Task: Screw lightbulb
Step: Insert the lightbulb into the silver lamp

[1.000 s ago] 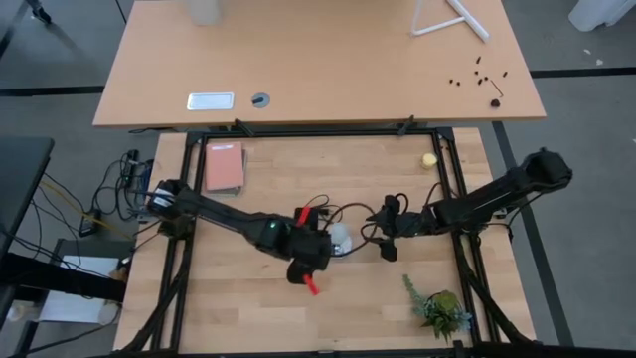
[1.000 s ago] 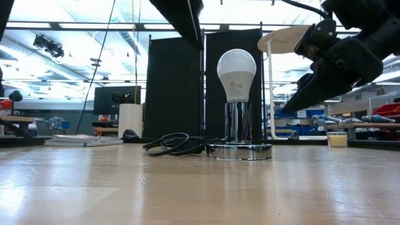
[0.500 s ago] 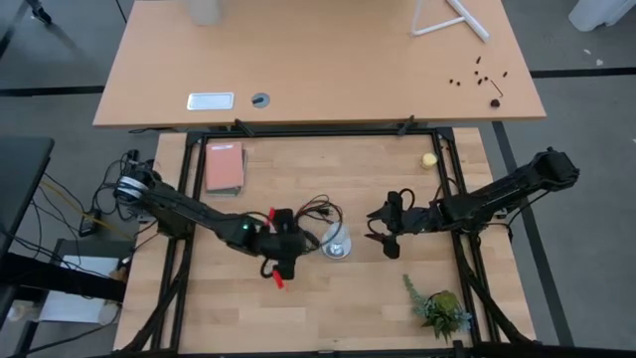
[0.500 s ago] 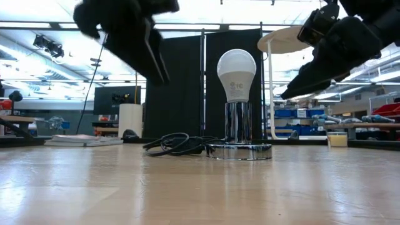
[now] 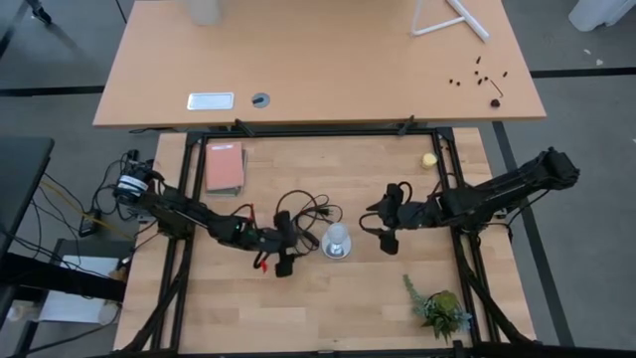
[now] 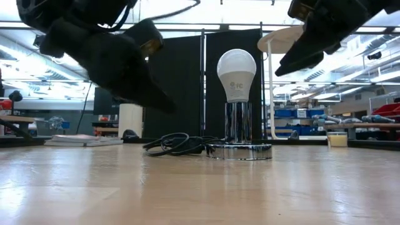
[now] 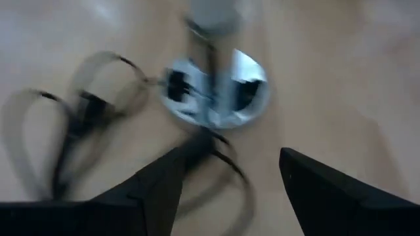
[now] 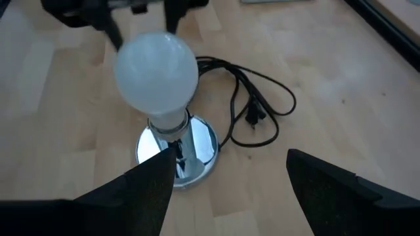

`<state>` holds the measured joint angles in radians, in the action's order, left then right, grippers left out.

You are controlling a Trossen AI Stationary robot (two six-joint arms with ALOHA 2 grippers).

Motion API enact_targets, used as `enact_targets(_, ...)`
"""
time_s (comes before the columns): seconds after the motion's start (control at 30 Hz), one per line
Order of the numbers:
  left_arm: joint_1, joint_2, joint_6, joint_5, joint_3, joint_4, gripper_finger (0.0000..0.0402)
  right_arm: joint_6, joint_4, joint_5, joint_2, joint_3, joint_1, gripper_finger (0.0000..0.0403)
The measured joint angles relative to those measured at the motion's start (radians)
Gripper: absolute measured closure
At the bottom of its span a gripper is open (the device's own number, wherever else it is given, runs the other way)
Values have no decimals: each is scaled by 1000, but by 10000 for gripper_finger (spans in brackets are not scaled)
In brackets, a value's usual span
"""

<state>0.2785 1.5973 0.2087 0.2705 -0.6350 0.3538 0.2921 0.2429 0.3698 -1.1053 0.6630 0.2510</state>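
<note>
The white lightbulb (image 6: pixel 236 74) stands upright with its screw end in the socket atop a chrome stem on a round base (image 6: pixel 239 150). It also shows in the high view (image 5: pixel 338 239) and the right wrist view (image 8: pixel 157 72). My left gripper (image 5: pixel 301 243) hovers open, left of the base and low over the table, pointing at the base (image 7: pixel 216 92). My right gripper (image 5: pixel 376 227) hangs open to the right of the bulb and above it (image 8: pixel 226 190). Neither touches the bulb.
The black cord (image 5: pixel 303 211) lies coiled on the table just left of and behind the base. A pink book (image 5: pixel 224 166) lies at the far left, a yellow candle (image 5: pixel 428 159) at the far right, and a small plant (image 5: pixel 437 306) at the near right.
My left gripper has sunk low beside the bulb, tipping from steeply downward to a slant. My right gripper has risen a little. The bulb and base have stayed put.
</note>
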Motion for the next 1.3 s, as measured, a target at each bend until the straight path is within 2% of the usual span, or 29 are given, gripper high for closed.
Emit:
enact_targets(0.07, 0, 4, 18, -83, 0, -11, 147, -5, -2, 0, 0, 5, -6, 104)
enact_targets(0.13, 0, 13, 40, -117, -1, -34, 147, -5, 0, 0, 0, 5, -13, 104)
enact_targets(0.27, 0, 62, 88, -101, 0, -87, 147, -5, 1, 3, 0, 5, -20, 104)
enact_targets(0.47, -24, 120, 120, -100, -7, -79, 147, -4, 3, 3, 0, 5, -19, 104)
enact_targets(0.9, -31, 67, 189, -208, -9, -253, 147, -7, 19, 3, -1, 4, -19, 104)
enact_targets(1.03, -30, 20, 193, -222, -31, -377, 147, -7, 24, 3, -1, 4, -19, 104)
enact_targets(1.17, -27, -20, 194, -215, -81, -593, 147, -19, 23, 3, -1, 4, -19, 104)
enact_targets(1.3, -32, -22, 194, -189, -93, -692, 147, -24, 22, 3, -1, 4, -19, 104)
